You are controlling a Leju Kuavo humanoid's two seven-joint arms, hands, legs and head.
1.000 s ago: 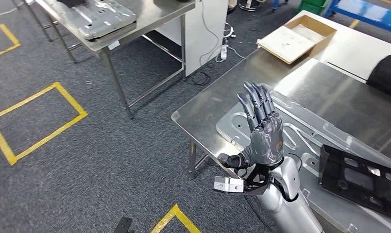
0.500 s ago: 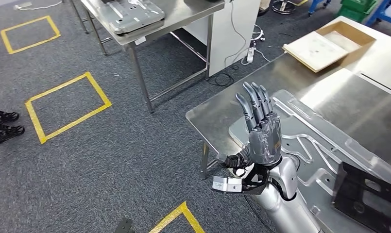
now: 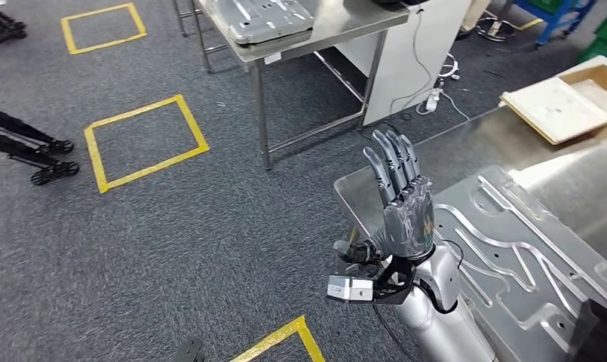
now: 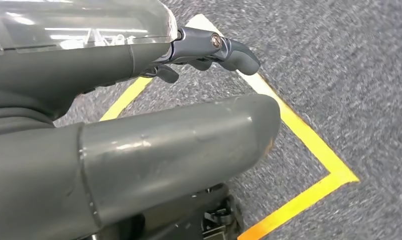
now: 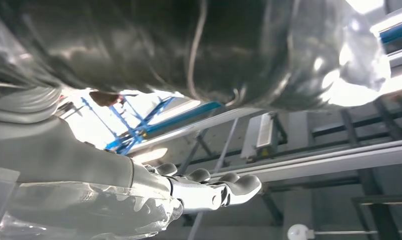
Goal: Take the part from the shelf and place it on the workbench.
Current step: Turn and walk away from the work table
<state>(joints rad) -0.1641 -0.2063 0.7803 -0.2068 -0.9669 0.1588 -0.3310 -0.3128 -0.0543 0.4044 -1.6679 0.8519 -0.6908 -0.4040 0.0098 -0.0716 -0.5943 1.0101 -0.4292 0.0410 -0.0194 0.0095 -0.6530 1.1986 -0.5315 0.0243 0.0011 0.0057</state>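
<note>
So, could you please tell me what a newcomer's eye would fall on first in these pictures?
First, the robot's right hand, raised upright with fingers straight and holding nothing, at the near corner of the steel workbench. Next, the large stamped metal panel lying flat on that bench beside the hand. Then the yellow tape rectangle on the dark carpet to the left.

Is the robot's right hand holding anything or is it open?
Open. The right hand is raised beside the workbench, fingers straight and pointing up, nothing in it.
</note>
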